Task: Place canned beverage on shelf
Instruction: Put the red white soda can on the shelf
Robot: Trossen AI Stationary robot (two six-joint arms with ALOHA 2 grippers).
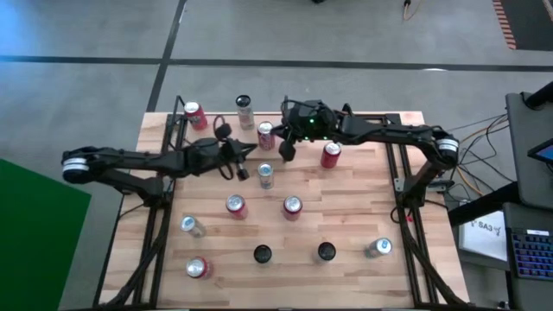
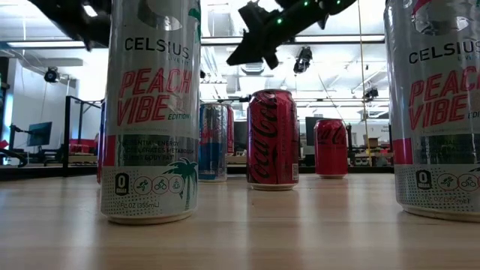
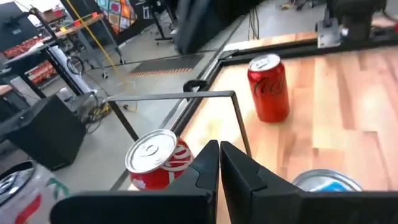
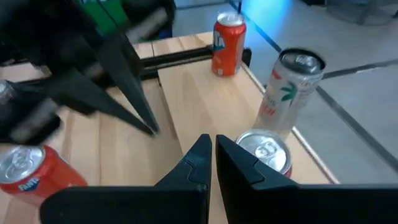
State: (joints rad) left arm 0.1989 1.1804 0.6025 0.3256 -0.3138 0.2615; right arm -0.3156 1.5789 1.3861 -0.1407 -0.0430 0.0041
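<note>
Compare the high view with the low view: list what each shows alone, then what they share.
Only the high view shows the whole light wood shelf, both dark arms, shut left gripper and shut right gripper. Only the low view shows the room behind and the Celsius Peach Vibe label on the tall silver can. Both show the red cola can.

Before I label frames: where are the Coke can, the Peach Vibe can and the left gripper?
Coke can [image 2: 272, 139], low view, label.
Peach Vibe can [image 2: 152, 112], low view, label.
Left gripper [image 3: 219, 163], left wrist view, between fingertips.
</note>
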